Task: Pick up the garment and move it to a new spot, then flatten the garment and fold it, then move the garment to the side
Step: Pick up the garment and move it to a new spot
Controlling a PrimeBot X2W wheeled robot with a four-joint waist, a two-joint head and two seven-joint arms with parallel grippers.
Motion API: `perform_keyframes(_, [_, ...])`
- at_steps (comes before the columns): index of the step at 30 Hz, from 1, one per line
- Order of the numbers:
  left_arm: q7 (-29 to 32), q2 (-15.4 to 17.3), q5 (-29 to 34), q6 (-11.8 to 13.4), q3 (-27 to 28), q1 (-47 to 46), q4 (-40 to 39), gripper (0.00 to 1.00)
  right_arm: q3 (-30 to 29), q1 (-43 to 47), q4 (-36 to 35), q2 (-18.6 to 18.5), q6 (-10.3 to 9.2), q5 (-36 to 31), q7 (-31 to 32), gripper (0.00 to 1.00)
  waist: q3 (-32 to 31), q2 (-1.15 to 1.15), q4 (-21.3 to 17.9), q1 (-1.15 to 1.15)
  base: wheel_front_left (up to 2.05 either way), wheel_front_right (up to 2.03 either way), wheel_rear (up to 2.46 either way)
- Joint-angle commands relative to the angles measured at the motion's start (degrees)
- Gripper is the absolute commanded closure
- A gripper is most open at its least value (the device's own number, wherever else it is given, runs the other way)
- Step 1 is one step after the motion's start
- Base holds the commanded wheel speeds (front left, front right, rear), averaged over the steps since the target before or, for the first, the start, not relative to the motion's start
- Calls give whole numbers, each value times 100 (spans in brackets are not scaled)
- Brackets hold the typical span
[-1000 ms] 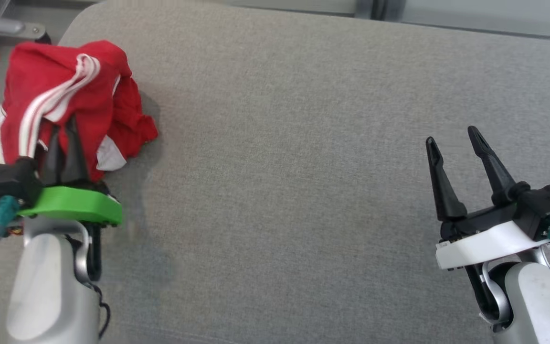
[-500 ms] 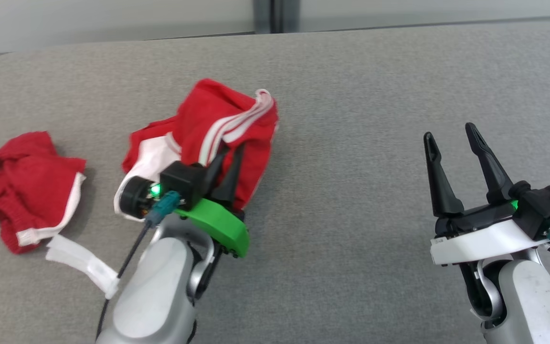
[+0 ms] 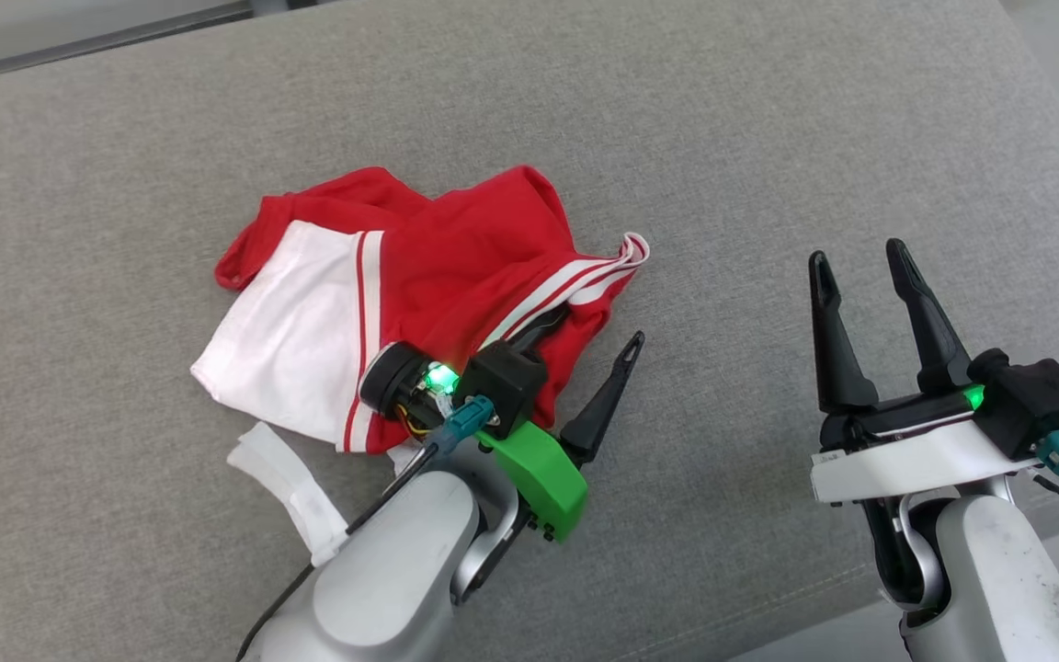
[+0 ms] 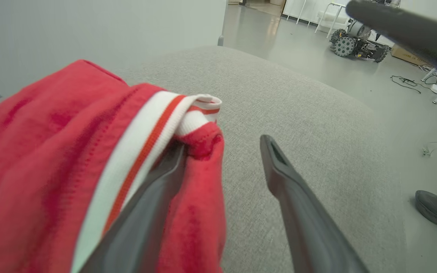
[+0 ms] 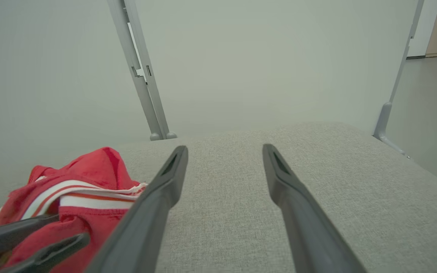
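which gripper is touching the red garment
The left gripper, on the green mount: open, one finger tucked under the striped edge of the red garment. The right gripper, on the white mount, is open over the grey cushion, clear of the cloth.

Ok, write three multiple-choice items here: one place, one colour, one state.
1. Where is the red and white fabric garment?
A. On the grey upholstered surface, at the left gripper
B. In a basket
C. On the floor
2. What colour is the plastic mount behind the left gripper's fingers?
A. White
B. Blue
C. Green
3. How do the left gripper's jaws stand?
A. Shut on the garment
B. Open, one finger against cloth
C. Shut on nothing

A, it lies crumpled there; C, the head view shows green; B, a wide gap shows between its fingers.
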Motion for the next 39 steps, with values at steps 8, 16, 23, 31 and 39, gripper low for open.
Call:
perform_keyframes(8, [-501,49,-29,307,166,-11,-492,0,22,-18,73,-93,-8,-45,-47,0,-211,-1,336,0,0,0,0])
perform_keyframes(16, [-544,466,-83,737,948,620,-1300,0,-25,205,2,-219,-8,-110,72,0,-681,-1,917,0,0,0,0])
perform_keyframes(23, [-545,979,-214,1178,1805,1314,-1537,0,-122,437,-160,-280,-8,-173,254,0,-880,-1,1276,0,0,0,0])
perform_keyframes(31, [-546,1382,-330,1332,2678,2090,-1577,0,-178,706,-325,-313,-8,-186,429,0,-1094,-1,1436,0,0,0,0])
perform_keyframes(39, [-547,1287,-227,1107,2949,2519,-1582,0,-179,989,-368,-270,-8,-196,596,0,-1377,-1,1425,0,0,0,0])
